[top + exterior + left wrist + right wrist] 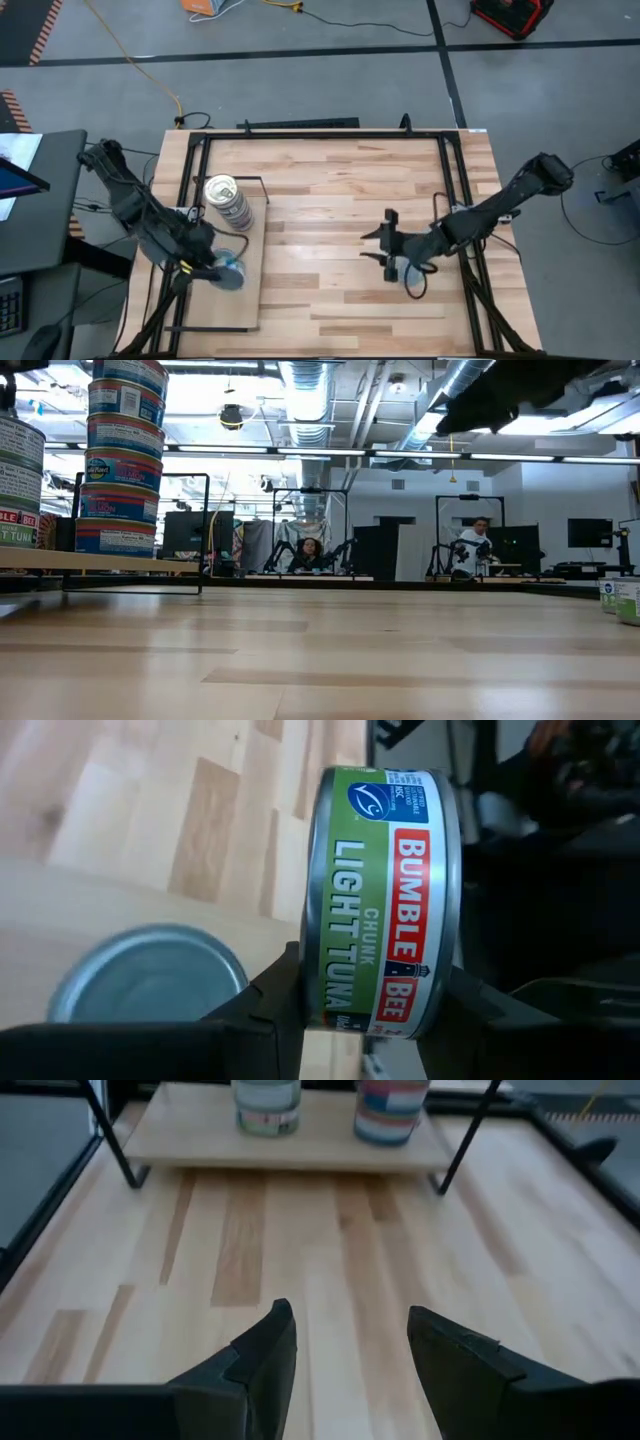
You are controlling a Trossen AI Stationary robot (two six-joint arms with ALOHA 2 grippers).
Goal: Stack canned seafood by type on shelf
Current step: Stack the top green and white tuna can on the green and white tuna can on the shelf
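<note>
A Bumble Bee tuna tin [385,900] (green and red label, held roughly level) is clamped in the left gripper [370,1010] above a pale-topped tin [148,975] on the shelf [252,290], near a tall tin stack [227,201], while the right gripper [350,1345] moves, parted and empty, over the tabletop [340,190].

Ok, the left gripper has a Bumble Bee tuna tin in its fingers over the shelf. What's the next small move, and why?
Probably lower the tuna tin onto the silver-topped tin just below. The left gripper is shut on it over the shelf, clear of the tall stack, so that short pile looks like its match. The right gripper is moving, open, at mid-table.
</note>
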